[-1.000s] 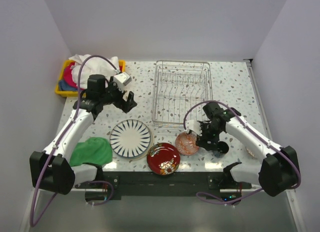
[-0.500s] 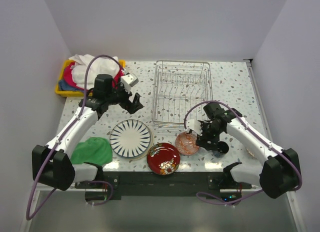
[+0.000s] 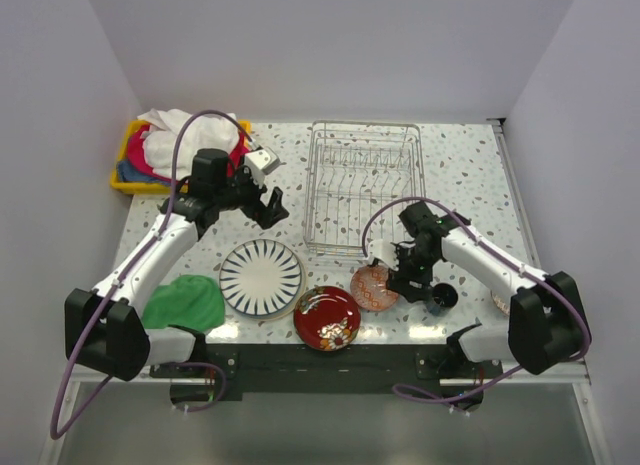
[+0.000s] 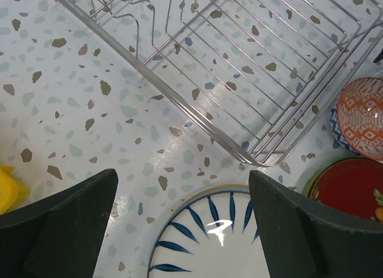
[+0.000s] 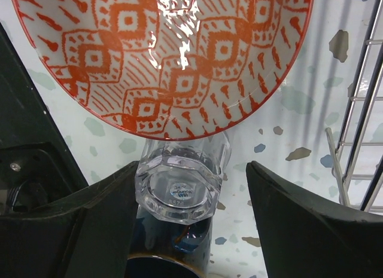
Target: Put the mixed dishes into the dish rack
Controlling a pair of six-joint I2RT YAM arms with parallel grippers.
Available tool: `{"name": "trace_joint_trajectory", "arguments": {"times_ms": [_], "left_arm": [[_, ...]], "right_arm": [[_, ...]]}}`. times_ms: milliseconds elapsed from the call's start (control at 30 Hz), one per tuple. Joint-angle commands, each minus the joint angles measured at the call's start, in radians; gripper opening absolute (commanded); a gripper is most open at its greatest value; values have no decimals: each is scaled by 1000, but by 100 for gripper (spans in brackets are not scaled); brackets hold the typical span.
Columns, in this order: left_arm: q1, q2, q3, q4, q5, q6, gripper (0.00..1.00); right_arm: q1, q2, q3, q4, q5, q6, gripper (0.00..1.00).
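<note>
At the far left of the worktop [image 3: 460, 175] sits a yellow bin [image 3: 125, 157] heaped with cloths, and nearer the front edge lies a green cloth [image 3: 183, 303]. The left claw [image 3: 270, 205] hangs above the speckled surface between the bin and the dish rack [image 3: 362, 185], its fingers spread wide and holding nothing. Its wrist camera looks down on the rack's near corner and the top edge of the striped plate [image 3: 261, 276]. That large white plate lies flat on the worktop just in front of the rack's left corner. The red floral plate [image 3: 327, 317] lies to its right, close to the front edge. The silver wire rack stands at the back middle with no dishes in it. Just in front of its right corner rests the orange-red bowl [image 3: 374, 287], right way up beside the red plate. The right claw [image 3: 398, 277] is low at the bowl's right side, fingers apart. In its wrist view the small clear glass [image 5: 178, 185] sits between them, against the bowl's rim, with the left finger at its side and a gap to the right one, so it is not clamped. The dark blue mug [image 3: 443, 297] stands just right of the claw.
</note>
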Motion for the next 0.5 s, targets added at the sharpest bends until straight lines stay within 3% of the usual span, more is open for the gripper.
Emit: {"name": "trace_joint_trajectory", "arguments": {"times_ms": [0,333,467], "left_arm": [[-3,5,38,38,-6,8,96],[-3,27,38,67,11,-3,96],[-6,43,42,98,26,-16,96]], "right_arm": [[-3,0,-27,51,-39,-19,70],[-3,-40,-24,-22,-27,-12,33],[-2,-100,23,-94,-22,-11,26]]}}
